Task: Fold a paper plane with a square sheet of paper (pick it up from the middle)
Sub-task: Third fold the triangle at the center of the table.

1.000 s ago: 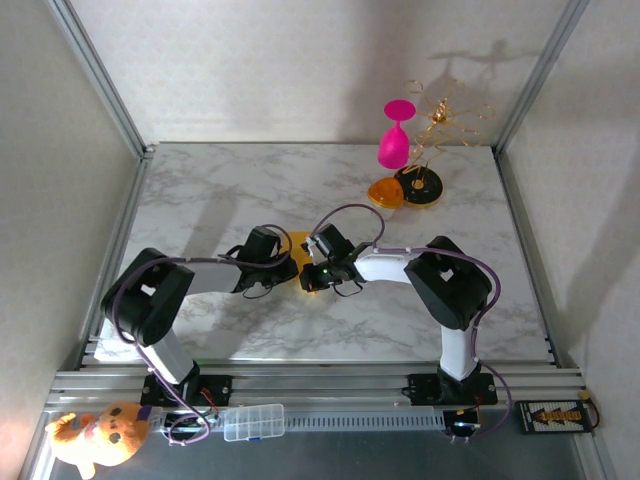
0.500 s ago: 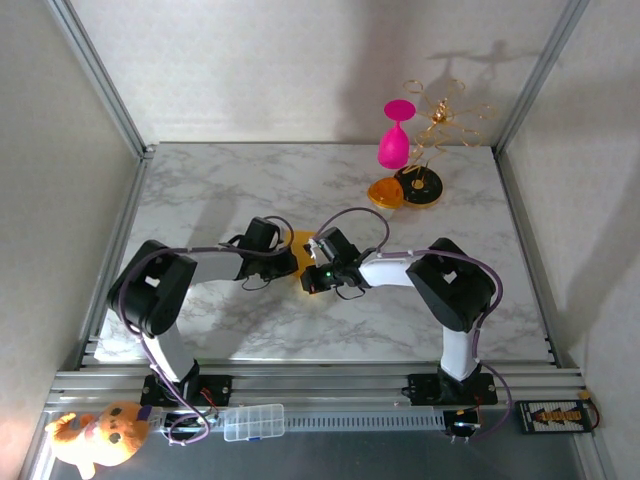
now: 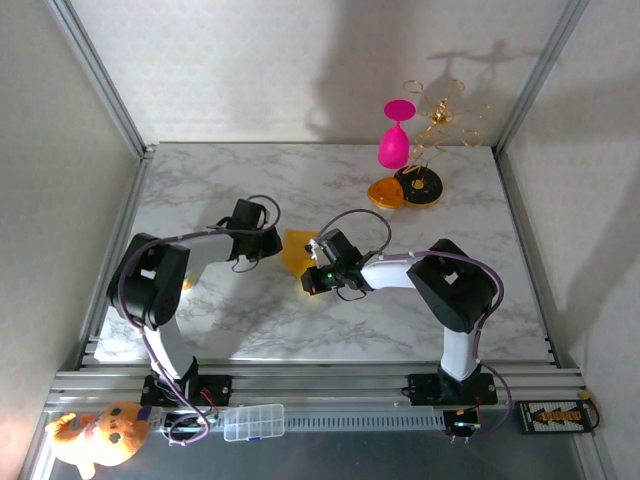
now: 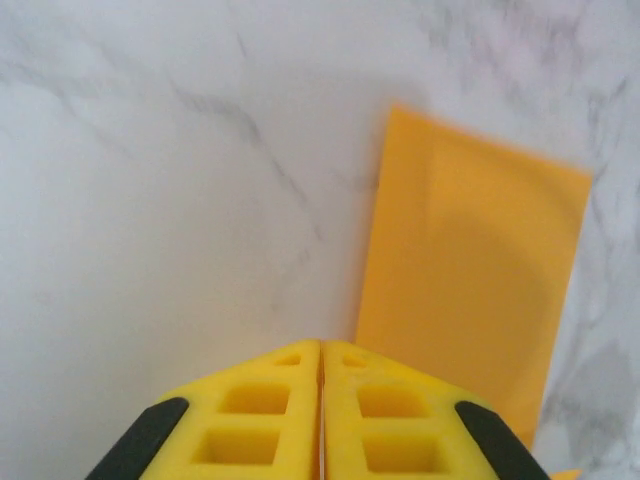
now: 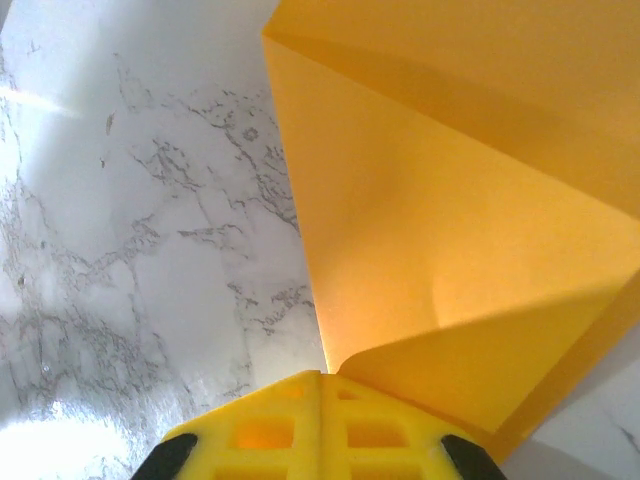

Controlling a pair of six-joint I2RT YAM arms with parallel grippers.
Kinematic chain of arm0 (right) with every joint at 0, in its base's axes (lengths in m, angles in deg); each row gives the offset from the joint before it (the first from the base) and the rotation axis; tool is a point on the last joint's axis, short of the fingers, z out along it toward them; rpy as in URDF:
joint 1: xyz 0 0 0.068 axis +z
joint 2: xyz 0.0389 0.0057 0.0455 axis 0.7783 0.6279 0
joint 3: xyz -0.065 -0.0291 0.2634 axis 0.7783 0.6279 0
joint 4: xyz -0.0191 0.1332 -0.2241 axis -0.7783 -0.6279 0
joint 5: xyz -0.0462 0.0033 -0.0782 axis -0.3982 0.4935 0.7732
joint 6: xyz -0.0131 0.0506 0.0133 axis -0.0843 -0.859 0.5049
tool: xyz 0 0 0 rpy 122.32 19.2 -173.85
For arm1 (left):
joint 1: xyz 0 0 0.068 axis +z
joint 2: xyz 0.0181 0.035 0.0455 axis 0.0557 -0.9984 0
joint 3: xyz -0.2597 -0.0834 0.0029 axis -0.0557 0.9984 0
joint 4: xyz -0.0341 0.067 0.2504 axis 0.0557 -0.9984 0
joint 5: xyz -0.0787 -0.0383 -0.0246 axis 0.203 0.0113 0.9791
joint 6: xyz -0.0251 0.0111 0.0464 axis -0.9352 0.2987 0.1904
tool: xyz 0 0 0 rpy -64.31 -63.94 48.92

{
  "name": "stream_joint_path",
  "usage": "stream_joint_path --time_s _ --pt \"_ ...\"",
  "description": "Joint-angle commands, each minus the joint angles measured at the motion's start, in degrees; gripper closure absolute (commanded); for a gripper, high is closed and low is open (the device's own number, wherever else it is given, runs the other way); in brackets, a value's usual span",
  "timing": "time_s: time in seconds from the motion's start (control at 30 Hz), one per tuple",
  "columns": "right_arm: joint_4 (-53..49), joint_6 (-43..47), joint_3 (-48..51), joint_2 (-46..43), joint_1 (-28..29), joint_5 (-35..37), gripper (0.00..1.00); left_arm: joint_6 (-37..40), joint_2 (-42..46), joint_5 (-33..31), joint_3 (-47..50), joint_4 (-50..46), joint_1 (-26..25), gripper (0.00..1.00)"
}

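From the top external view, the folded sheet of paper (image 3: pixel 294 250) sits mid-frame between the left gripper (image 3: pixel 268 243) and the right gripper (image 3: pixel 309 277). In the left wrist view, the left gripper (image 4: pixel 320 348) is clenched and empty, with the sheet of paper (image 4: pixel 470 270) at right. In the right wrist view, the right gripper (image 5: pixel 322 376) pinches the sheet of paper (image 5: pixel 450 220) at lower centre.

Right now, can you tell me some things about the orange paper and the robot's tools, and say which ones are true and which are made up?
The left tool is shut with nothing in it. True.
The paper is a flat, unfolded square. False: it is folded, with creases.
The right tool is shut on the paper's edge. True.
The pink goblet lies tipped over. False: it stands at the far side of the table.
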Motion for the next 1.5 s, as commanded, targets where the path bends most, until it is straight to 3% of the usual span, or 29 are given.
stream_joint_path --time_s 0.0,0.37,0.7,1.07,1.47 --pt "-14.8 0.9 3.2 3.4 -0.3 2.8 1.00 0.8 1.1 -1.2 -1.8 -1.5 -0.2 0.91" --pt "-14.4 0.9 1.8 3.7 -0.3 1.8 1.00 -9.8 9.1 6.1 8.7 8.5 -5.8 0.91" --pt "-12.9 0.8 0.4 1.9 -0.6 0.1 0.99 -11.0 3.3 3.7 8.0 8.7 -7.6 0.94" --pt "-10.2 1.9 -7.9 -0.6 -1.5 -3.9 0.98 -11.5 0.4 -0.3 8.2 6.1 -7.6 0.97" --pt "-10.2 -0.7 -8.5 4.1 -1.7 -2.6 0.98 -12.1 -0.7 -2.8 7.0 2.2 -7.7 0.98"
